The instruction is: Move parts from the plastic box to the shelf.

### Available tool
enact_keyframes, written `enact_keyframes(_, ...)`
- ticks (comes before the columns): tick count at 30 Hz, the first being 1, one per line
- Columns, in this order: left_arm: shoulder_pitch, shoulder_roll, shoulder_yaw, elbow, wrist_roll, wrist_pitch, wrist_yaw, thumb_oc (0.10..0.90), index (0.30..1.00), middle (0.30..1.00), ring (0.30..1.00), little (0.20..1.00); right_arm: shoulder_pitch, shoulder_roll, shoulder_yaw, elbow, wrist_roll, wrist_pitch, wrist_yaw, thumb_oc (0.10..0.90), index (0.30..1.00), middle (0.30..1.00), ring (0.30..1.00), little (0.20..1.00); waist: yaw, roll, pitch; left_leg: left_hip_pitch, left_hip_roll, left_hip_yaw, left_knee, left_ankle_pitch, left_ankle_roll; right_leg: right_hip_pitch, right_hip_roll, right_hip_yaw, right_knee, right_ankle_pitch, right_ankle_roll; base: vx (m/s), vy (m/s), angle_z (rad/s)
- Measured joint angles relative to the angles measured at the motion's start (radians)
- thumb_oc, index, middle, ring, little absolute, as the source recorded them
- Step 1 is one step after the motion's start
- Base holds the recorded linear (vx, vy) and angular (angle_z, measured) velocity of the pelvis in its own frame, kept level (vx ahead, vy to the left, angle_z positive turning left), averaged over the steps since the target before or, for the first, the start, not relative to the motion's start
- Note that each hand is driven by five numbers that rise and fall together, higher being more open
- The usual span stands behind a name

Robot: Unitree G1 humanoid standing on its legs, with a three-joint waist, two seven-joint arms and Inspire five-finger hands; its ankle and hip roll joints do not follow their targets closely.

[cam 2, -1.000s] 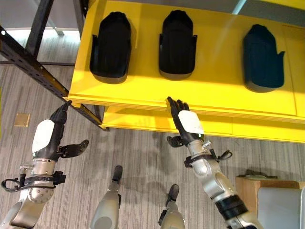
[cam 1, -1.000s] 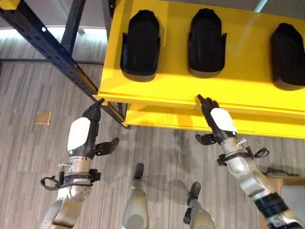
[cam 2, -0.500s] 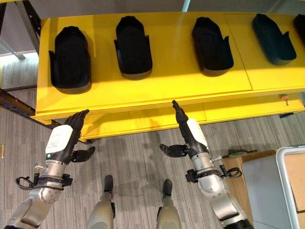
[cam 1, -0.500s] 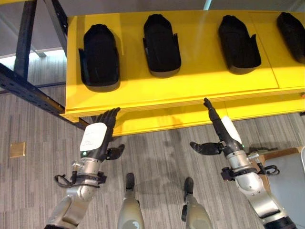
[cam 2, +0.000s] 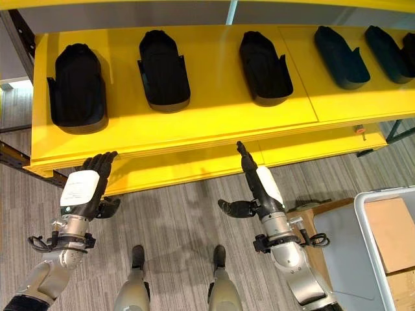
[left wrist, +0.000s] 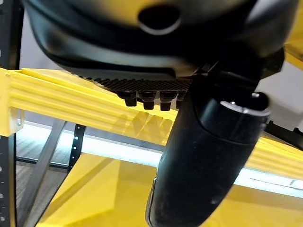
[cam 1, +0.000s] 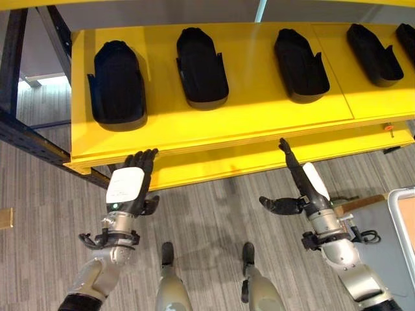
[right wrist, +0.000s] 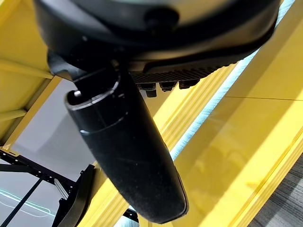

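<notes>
Several black moulded parts lie in a row on the yellow shelf (cam 1: 253,123), among them one (cam 1: 117,81) at the left end and one (cam 1: 301,56) further right. My left hand (cam 1: 126,184) is held up just below the shelf's front edge, under the leftmost part, open and holding nothing. My right hand (cam 1: 310,183) is raised edge-on below the middle of the shelf edge, fingers straight, thumb out to the side, also empty. In the left wrist view the thumb (left wrist: 208,156) stands before the ribbed yellow edge (left wrist: 71,104). The plastic box (cam 2: 360,217) shows at the lower right.
A second yellow shelf board (cam 1: 259,159) sits below the top one. A dark blue rack upright (cam 1: 32,139) runs along the left. Brown cardboard (cam 2: 392,233) lies in the plastic box, beside a wooden-edged grey surface (cam 2: 331,240). Grey striped floor lies beneath.
The camera has swung to the right, bringing more parts and the plastic box into view. Both hands stay open below the shelf edge; the right hand has turned edge-on.
</notes>
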Motion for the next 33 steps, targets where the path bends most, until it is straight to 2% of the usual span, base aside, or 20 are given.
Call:
enact_keyframes(4,-0.001,0.019,0.0,0.0,0.018,0.006,0.014,0.9,1.0,1.0,1.0,1.0,0.0,0.001,0.0,0.0,0.0,-0.001,0.0,0.9,1.0,1.0,1.0,1.0,-0.006,-0.012,-0.008,0.0,0.0,0.001,-0.001,0.0,0.0,-0.001,0.0,0.002,0.0,0.0,0.0,0.0,0.0,0.0)
enact_keyframes(23,-0.08,0.039,0.0,0.055,0.095,0.055,0.056,0.9,1.0,1.0,1.0,1.0,0.001,0.001,0.001,0.006,0.0,-0.001,0.0,0.9,1.0,1.0,1.0,1.0,-0.007,-0.013,-0.008,-0.012,0.0,0.005,-0.001,0.0,0.0,-0.018,0.0,0.005,0.0,0.002,0.0,0.0,0.0,0.0)
enact_keyframes(33,-0.128,0.04,-0.026,0.17,0.096,0.082,0.081,0.9,1.0,1.0,1.0,1.0,0.002,0.002,0.003,0.017,0.0,-0.001,-0.001,0.9,1.0,1.0,1.0,1.0,-0.009,-0.021,-0.014,-0.013,0.001,0.014,0.001,-0.003,0.004,-0.022,0.001,0.006,0.0,0.003,-0.001,0.0,0.0,0.0)
